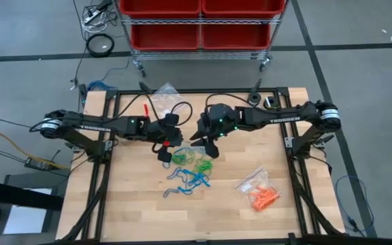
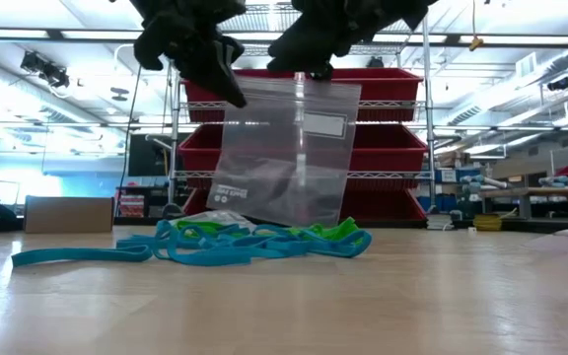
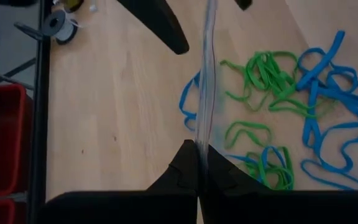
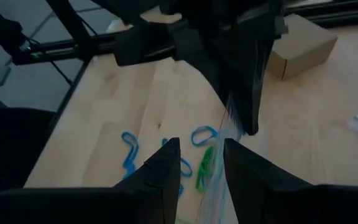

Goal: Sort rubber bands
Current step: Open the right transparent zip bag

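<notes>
item 1 – left gripper (image 3: 197, 163): jaws pinched tight on top edge of a clear zip bag (image 2: 289, 158); bag hangs edge-on straight out from the tips, its lower end just above the wooden table (image 1: 135, 211).

item 2 – right gripper (image 4: 201, 163): jaws part open, a narrow gap. bag's other top corner sits at or just inside that gap; can't tell if fingers touch it yet. in low view both grippers sit at the bag's upper edge, bag upright betw. them.

item 3 – green rubber bands (image 3: 267, 74): loose tangle on table, below and just beyond left jaws, beside the hanging bag. none seen inside the bag.

item 4 – blue rubber bands (image 3: 328, 87): mixed w/ the green, spreading further out from the jaws; a few strays lie apart from the heap, and one blue loop lies on the bag's other side.

item 5 – orange rubber bands (image 1: 263, 197): well apart from both jaws, piled at/in a second clear bag (image 1: 254, 180) on right arm's side.

item 6 – far: red bins (image 1: 199, 20) on wire rack beyond table.

status: orange looks grouped already. green + blue still mixed, unbagged. judged step: getting the held bag opened for the next colour; bulk of the sort remains.
</notes>
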